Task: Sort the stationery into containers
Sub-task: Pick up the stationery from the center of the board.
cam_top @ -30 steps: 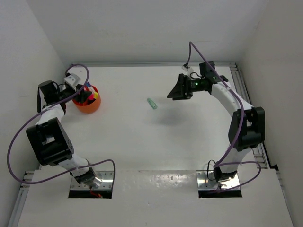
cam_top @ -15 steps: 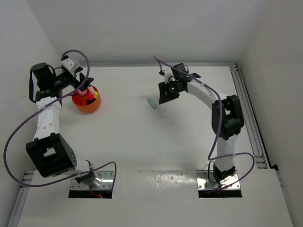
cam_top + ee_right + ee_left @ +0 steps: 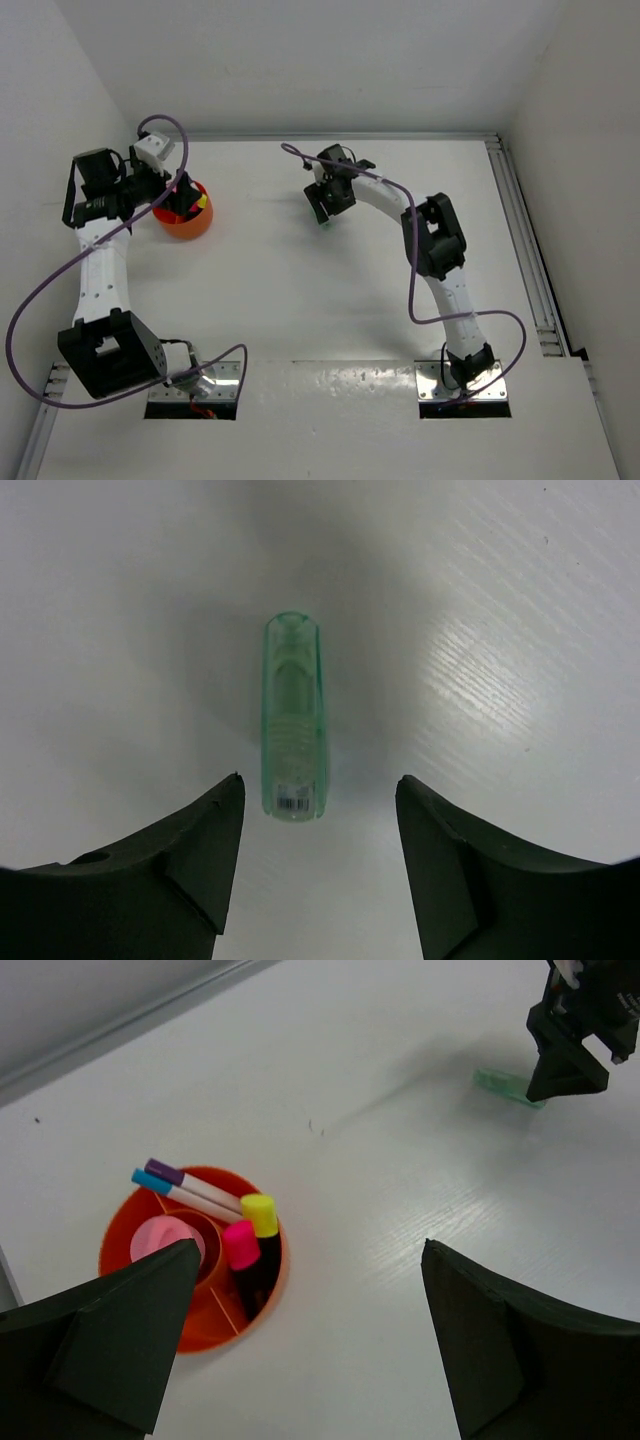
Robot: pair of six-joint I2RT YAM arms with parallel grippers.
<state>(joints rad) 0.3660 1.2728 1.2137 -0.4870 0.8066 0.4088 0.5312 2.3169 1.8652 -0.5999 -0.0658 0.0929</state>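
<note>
Motion over the last second belonged mostly to the right arm point(image 3: 432, 235), which had come down and a short way left at the far middle of the desk point(image 3: 300, 310), so that the right jaws now hung straight over the green highlighter point(image 3: 293, 720). That highlighter had not shifted; it lay flat on the desk, well apart from the bowl point(image 3: 205, 1332). The right jaws stood open, one on each side of its near end, with bare desk showing between each and the barrel, gripping nothing. The left arm point(image 3: 100, 270) had shifted at the bowl, and the left jaws had opened; they were spread wide and empty above the bowl's near side. The orange bowl sat at the far left of the desk and had inner dividers. In it sat a round pink piece point(image 3: 165, 1240) near the centre, two black highlighters point(image 3: 250, 1282) side by side, one yellow-capped and one pink-capped, and two thin pens point(image 3: 195, 1188), purple- and blue-tipped, leaning out over the rim.
</note>
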